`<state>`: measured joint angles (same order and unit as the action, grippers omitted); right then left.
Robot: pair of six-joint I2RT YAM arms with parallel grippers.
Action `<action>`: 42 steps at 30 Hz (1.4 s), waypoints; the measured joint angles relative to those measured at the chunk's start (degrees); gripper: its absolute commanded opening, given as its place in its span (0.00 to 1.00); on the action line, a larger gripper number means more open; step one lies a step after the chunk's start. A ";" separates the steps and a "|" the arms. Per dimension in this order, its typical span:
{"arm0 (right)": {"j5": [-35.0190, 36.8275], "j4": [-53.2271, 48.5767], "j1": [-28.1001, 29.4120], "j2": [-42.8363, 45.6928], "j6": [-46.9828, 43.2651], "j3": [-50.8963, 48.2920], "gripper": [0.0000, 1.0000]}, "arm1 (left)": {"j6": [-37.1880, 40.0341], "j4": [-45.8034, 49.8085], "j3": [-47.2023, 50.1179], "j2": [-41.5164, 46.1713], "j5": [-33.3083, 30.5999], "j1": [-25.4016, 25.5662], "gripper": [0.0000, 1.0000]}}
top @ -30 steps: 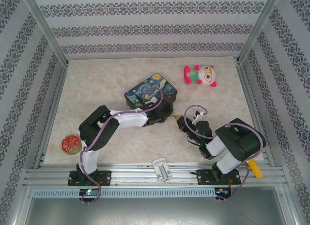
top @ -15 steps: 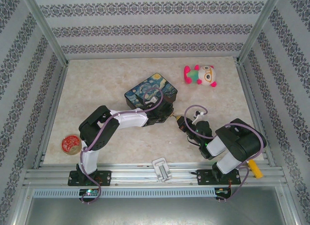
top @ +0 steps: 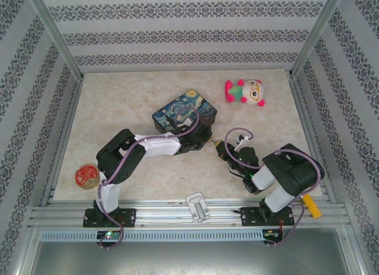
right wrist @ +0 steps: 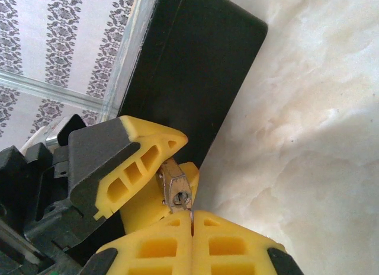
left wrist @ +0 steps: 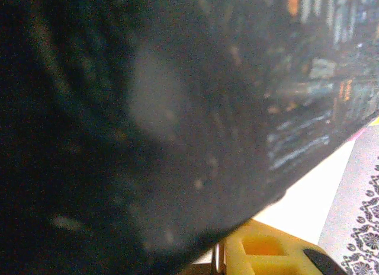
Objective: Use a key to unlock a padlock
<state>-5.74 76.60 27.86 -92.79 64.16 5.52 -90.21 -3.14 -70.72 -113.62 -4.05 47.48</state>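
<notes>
Listing what we find on the marbled table (top: pixel 118 103), item by item.

Item 1, padlock (right wrist: pixel 176 191): small and brass-coloured, off the table surface, clamped between the yellow fingers of the left gripper (right wrist: pixel 177 165). In the right wrist view its keyhole end faces down toward the right gripper's fingers. We cannot make out its shackle.

Item 2, key (right wrist: pixel 192 214): we see just a thin sliver of metal at the seam of the right gripper (right wrist: pixel 192 218), its tip just under the keyhole. We cannot tell whether it has entered.

Item 3, left gripper (top: pixel 208 142): reaches in from the left at table centre, closed on the padlock, just in front of the tin.

Item 4, right gripper (top: pixel 220 149): fingers pressed together on the key, just beside the left gripper.

Item 5, painted tin (top: pixel 185 109): dark, with a swirling night-sky lid, lying flat behind both grippers. Its dark side wall (right wrist: pixel 195 79) shows in the right wrist view.

Item 6, plush toy (top: pixel 246 91): pink, white and teal, at the far right, well apart.

Item 7, red-and-gold disc (top: pixel 86 175): at the near left edge.
</notes>
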 measured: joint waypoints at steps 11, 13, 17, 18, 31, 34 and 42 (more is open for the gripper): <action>0.57 0.02 0.04 0.00 -0.02 0.11 0.00 | -0.33 -0.31 0.00 0.00 0.00 0.00 0.00; 0.57 0.00 0.04 0.00 -0.02 0.35 0.00 | -0.39 -0.33 0.00 0.00 0.00 0.00 0.00; 0.57 0.00 0.04 0.00 -0.04 0.52 0.00 | -0.68 -0.57 0.00 0.00 0.00 -0.11 0.00; 0.57 0.00 0.04 0.00 -0.04 0.59 0.00 | -0.72 -0.68 0.00 0.00 0.02 -0.15 0.00; 0.57 0.15 0.07 -1.44 -0.02 1.40 0.00 | -1.18 -1.42 0.00 -0.04 0.20 -0.42 0.00; 0.57 0.17 0.17 -1.44 0.00 1.40 0.00 | -1.20 -1.53 0.00 -0.11 0.17 -0.42 0.00; 0.55 0.22 0.22 -1.44 1.64 1.40 0.00 | -1.31 -1.64 0.00 -0.11 0.17 -0.46 0.00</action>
<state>-5.19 76.82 28.08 -94.24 65.80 6.92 -91.53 -4.78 -70.72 -113.73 -3.88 47.03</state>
